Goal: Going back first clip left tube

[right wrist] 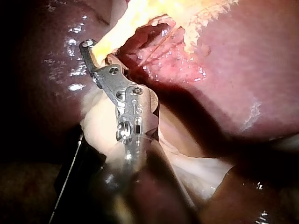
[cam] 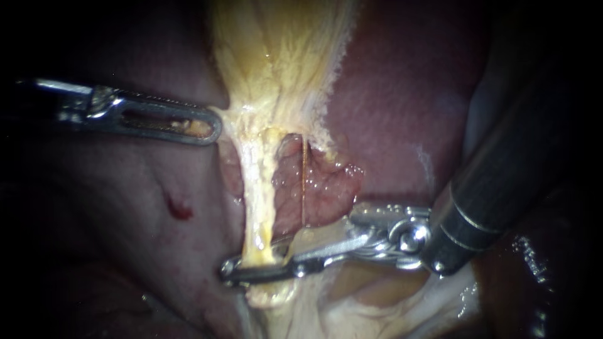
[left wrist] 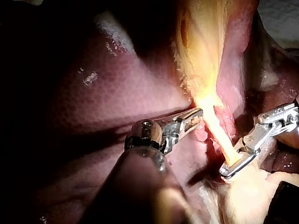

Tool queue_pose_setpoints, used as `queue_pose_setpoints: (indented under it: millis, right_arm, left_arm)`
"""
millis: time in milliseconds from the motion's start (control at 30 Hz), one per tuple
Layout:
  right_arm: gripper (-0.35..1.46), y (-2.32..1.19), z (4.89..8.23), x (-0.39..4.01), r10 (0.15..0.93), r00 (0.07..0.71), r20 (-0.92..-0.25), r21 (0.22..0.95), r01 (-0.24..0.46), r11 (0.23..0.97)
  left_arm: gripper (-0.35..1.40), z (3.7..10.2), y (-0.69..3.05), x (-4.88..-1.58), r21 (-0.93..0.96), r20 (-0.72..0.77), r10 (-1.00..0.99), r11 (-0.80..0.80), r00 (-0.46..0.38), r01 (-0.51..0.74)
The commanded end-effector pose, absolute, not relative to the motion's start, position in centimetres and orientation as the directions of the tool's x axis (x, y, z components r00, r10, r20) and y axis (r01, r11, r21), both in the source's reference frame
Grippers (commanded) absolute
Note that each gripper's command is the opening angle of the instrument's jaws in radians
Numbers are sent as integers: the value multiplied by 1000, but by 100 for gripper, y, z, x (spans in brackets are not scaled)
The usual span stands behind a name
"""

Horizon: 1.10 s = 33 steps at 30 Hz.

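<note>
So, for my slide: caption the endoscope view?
Right instrument crosses the left tube; left instrument touches pale tissue above.

endoscope close; wrist cameras close, opposite sides; all share tube (cam: 257, 188)

Two instruments: the left instrument (cam: 212, 129) and the right instrument (cam: 230, 274). One liver (cam: 408, 94), bearing one red spot (cam: 179, 207). One sheet of yellow tissue (cam: 276, 56), narrowing into one tube (cam: 257, 188). One thin thread (cam: 304, 182), just past the right instrument's end effector.
</note>
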<state>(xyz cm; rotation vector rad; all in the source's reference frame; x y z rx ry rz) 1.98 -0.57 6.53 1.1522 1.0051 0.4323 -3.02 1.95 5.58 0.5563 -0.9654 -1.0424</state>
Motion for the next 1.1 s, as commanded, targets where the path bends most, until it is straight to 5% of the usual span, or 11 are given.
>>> queue_pose_setpoints:
  millis: [33,333,467,533,900,1100]
  right_arm:
    - [-35,-57,653,198,739,517,-431,900,195,389]
    - [-33,-56,652,198,756,490,-435,900,197,390]
    - [35,-56,656,201,784,397,-477,879,201,433]
    - [44,-55,660,205,775,376,-507,861,191,471]
    - [50,-40,682,203,673,324,-665,742,183,645]
    - [50,-29,693,192,575,353,-738,654,161,739]
  left_arm:
    - [-35,558,195,-302,777,395,-903,428,172,462]
    - [-35,558,194,-302,776,395,-902,428,172,462]
    - [-35,558,194,-302,776,395,-902,428,172,462]
    - [-35,558,194,-302,776,395,-902,428,172,462]
    - [-35,557,194,-302,776,395,-902,428,172,463]
    - [-35,557,193,-302,776,395,-902,428,172,463]
